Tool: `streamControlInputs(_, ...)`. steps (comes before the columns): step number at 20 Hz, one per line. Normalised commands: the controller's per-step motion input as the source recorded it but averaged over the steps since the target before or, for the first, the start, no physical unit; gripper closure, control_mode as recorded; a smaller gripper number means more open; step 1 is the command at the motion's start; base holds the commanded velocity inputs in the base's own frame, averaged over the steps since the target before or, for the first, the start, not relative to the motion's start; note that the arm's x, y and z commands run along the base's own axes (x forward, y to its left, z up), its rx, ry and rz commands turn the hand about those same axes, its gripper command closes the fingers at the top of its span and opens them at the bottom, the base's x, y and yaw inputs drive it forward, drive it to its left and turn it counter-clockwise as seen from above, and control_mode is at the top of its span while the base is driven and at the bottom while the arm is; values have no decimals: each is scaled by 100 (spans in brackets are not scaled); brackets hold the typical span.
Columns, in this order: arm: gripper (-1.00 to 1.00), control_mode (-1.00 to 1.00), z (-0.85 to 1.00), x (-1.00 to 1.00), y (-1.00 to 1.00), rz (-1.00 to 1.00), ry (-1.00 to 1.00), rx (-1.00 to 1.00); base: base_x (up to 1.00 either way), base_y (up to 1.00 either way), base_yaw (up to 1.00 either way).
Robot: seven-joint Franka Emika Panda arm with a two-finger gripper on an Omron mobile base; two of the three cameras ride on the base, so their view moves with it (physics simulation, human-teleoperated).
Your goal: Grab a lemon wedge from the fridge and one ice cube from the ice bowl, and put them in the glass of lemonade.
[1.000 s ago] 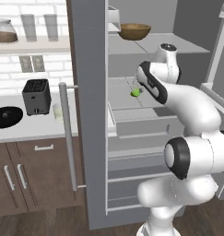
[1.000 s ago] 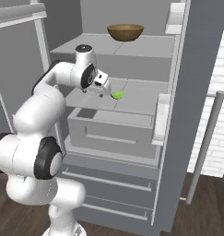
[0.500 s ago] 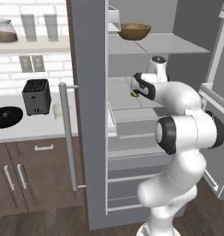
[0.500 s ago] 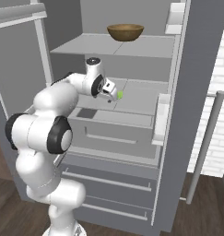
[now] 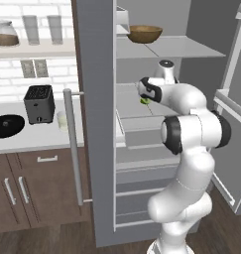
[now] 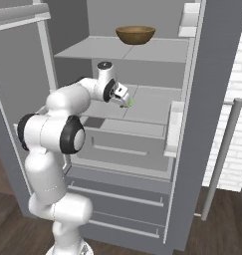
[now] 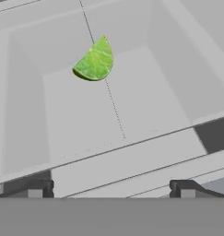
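The fridge [image 5: 97, 149] stands open, and the arm reaches in over its middle shelf [image 6: 152, 107]. The hand [image 6: 123, 97] hangs open and empty, fingers spread wide, just short of the lemon wedge [image 7: 94, 62], which lies on the grey shelf floor a little beyond the fingertips. A wooden bowl [image 6: 135, 34] sits on the shelf above. On the tabletop [image 5: 23, 141] to the left stand the black ice bowl [image 5: 7, 125], a toaster [image 5: 38, 103] and the glass of lemonade [image 5: 62, 120].

The lemon wedge [image 7: 95, 61], yellow-green and half-round, is lying flat on the grey fridge [image 7: 145, 92] shelf, ahead of the hand, untouched.
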Motion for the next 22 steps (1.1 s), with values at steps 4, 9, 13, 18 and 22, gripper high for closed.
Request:
streamControlInputs(4,-100,-100,-15,57,0,0,-6,0,0,0,0)
streamControlInputs(9,-100,-100,-12,56,0,0,-5,0,0,0,0)
streamControlInputs(13,-100,-100,-6,38,-4,0,0,0,0,0,0)
streamControlInputs(18,-100,-100,-14,45,-10,-4,0,0,0,0,0)
streamControlInputs(22,-100,-100,-28,52,-12,-3,1,0,0,0,0)
